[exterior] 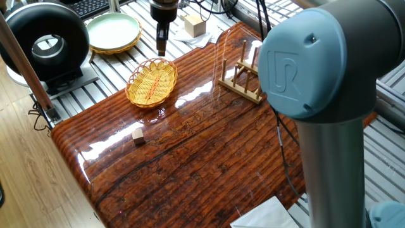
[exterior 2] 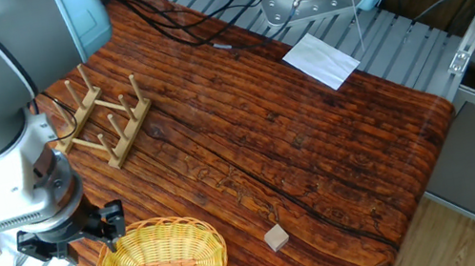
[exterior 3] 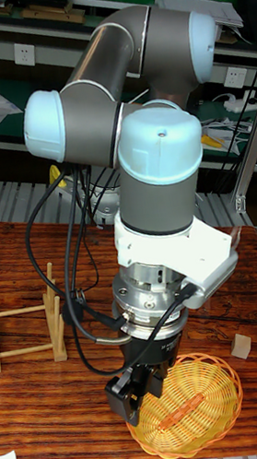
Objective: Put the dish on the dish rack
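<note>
The dish [exterior: 152, 82] is a golden woven oval basket lying flat at the table's edge, also seen in the other fixed view [exterior 2: 162, 261] and the tall view [exterior 3: 188, 406]. My gripper [exterior: 161, 48] hangs just past the dish's far rim, a little above it, fingers pointing down. It [exterior 2: 110, 235] holds nothing, and in the tall view the gripper [exterior 3: 137, 393] shows its two fingers apart over the rim's outer side. The dish rack [exterior: 243, 79] of light wood with upright pegs stands apart from the dish, across the table [exterior 2: 106, 126].
A small wooden block [exterior: 137, 134] lies on the dark wood table [exterior: 209, 158]. A pale green plate [exterior: 112, 31], a black round device [exterior: 44, 41] and a wooden cube [exterior: 195, 26] sit beyond the table's edge. White paper [exterior 2: 322, 59] lies at the far corner.
</note>
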Controlling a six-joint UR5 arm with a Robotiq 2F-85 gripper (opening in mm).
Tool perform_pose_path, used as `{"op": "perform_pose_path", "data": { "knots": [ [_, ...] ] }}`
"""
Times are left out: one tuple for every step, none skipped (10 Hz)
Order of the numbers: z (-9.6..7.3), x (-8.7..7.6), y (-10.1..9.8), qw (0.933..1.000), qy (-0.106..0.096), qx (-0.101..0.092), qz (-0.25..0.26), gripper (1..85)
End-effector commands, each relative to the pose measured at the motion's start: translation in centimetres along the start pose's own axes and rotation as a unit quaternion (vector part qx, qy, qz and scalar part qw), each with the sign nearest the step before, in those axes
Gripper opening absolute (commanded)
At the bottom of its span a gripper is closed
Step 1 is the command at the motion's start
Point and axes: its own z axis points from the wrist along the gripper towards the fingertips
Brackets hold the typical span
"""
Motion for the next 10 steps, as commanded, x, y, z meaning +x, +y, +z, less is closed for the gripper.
{"op": "perform_pose_path", "data": {
  "knots": [
    [-0.1,0.0,-0.2,1.0000,-0.002,0.002,0.009,51.7],
    [0.6,-0.3,-0.4,0.9999,-0.006,0.002,0.014,51.3],
    [1.8,-0.8,-0.9,0.9998,-0.013,0.003,0.016,51.3],
    [2.7,-1.3,-1.1,0.9996,-0.020,0.002,0.018,51.0],
    [3.4,-1.8,-1.3,0.9995,-0.027,0.002,0.020,51.0],
    [3.9,-1.9,-1.4,0.9994,-0.028,0.004,0.020,51.0],
    [4.3,-1.9,-1.6,0.9994,-0.028,0.007,0.018,50.7],
    [4.7,-1.9,-1.6,0.9994,-0.031,0.006,0.017,50.3],
    [4.8,-1.8,-1.6,0.9993,-0.034,0.004,0.016,50.3],
    [4.8,-1.7,-1.5,0.9993,-0.035,0.003,0.015,50.3]
  ]
}}
